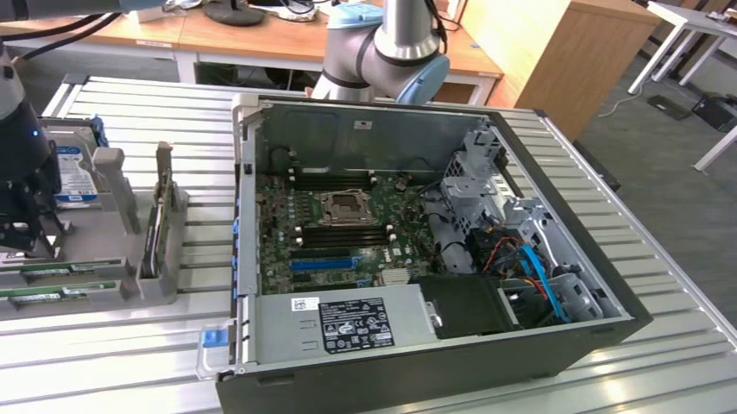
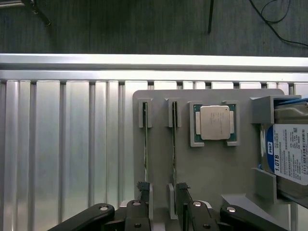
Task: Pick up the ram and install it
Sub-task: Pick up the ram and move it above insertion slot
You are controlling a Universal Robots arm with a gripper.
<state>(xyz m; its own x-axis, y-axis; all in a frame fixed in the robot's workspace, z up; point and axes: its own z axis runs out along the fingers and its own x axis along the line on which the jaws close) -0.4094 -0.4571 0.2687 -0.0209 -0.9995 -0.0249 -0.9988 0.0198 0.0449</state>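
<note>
Two rams stand on edge in slots of a grey holder plate (image 2: pixel 211 168): one ram (image 2: pixel 145 139) and a second ram (image 2: pixel 173 144) beside it. In the exterior view they are green sticks (image 1: pixel 52 274) at the far left. My gripper (image 2: pixel 162 195) hangs over the near end of the holder, open and holding nothing. One of its fingers (image 2: pixel 142 190) lines up with the first ram's end, the other with the second's. The gripper (image 1: pixel 23 233) is the black body at the exterior view's left edge. The open computer case (image 1: pixel 599 319) shows its motherboard (image 1: pixel 345 224).
On the holder plate lie a CPU (image 2: pixel 214 122) in a frame and a blue-labelled hard drive (image 2: pixel 288 154). The holder and case rest on a ribbed aluminium table (image 2: pixel 57 144). The arm's base (image 1: pixel 386 52) stands behind the case. A blue slot (image 1: pixel 323 261) sits on the motherboard.
</note>
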